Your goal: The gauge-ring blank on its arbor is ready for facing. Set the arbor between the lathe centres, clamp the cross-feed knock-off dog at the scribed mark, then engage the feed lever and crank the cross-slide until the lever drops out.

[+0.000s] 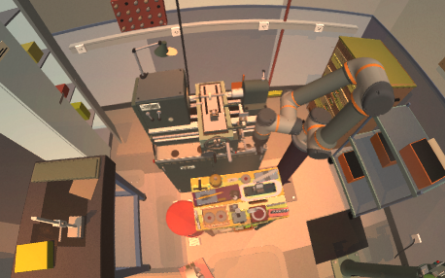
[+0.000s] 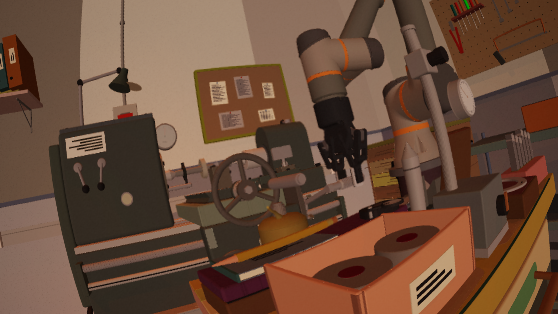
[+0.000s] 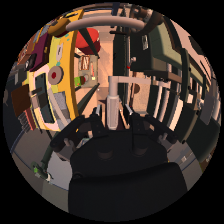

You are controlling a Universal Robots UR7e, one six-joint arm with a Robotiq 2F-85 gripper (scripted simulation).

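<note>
The knurled grey crank handle of the cross-slide stands between the fingers of my gripper, which is open and holds nothing. The handle's arm runs from its top toward the lathe's carriage on the right. In the second side camera my gripper hangs just above the end of that crank, at the right front of the lathe. The arbor with its ring blank lies between the headstock and the tailstock. The knock-off dog and feed lever I cannot make out.
The large carriage handwheel stands to the left of the crank. A yellow-edged bench with tools and an orange box sits in front of the lathe. A dial-gauge stand rises to the right of my arm.
</note>
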